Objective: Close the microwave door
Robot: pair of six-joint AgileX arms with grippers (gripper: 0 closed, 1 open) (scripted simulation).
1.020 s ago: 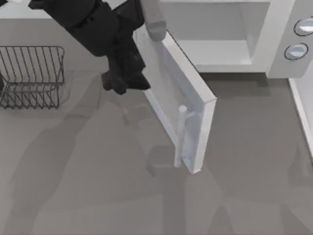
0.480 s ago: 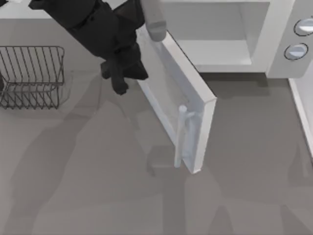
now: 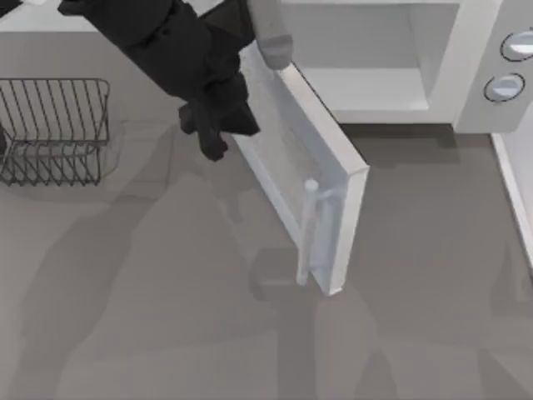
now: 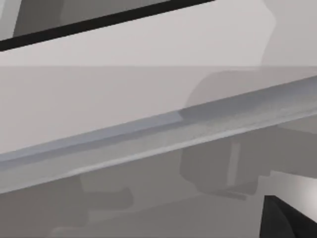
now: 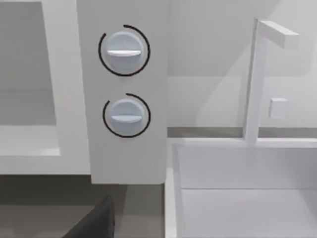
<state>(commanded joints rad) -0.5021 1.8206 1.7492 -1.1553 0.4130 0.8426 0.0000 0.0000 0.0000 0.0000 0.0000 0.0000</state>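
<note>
Shifted a bit right since a sec ago, left pincer [image 3: 218,133] now sits vs the outer face of the microwave door [image 3: 321,179], near its hinge end; can't tell if fingers are apart. Door stands half open w/ microwave [image 3: 433,75] behind. Right wrist view adds two knobs [image 5: 124,52].

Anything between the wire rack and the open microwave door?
Top view: the left gripper hangs between the wire rack and the microwave door, against the door's outer face.
</note>
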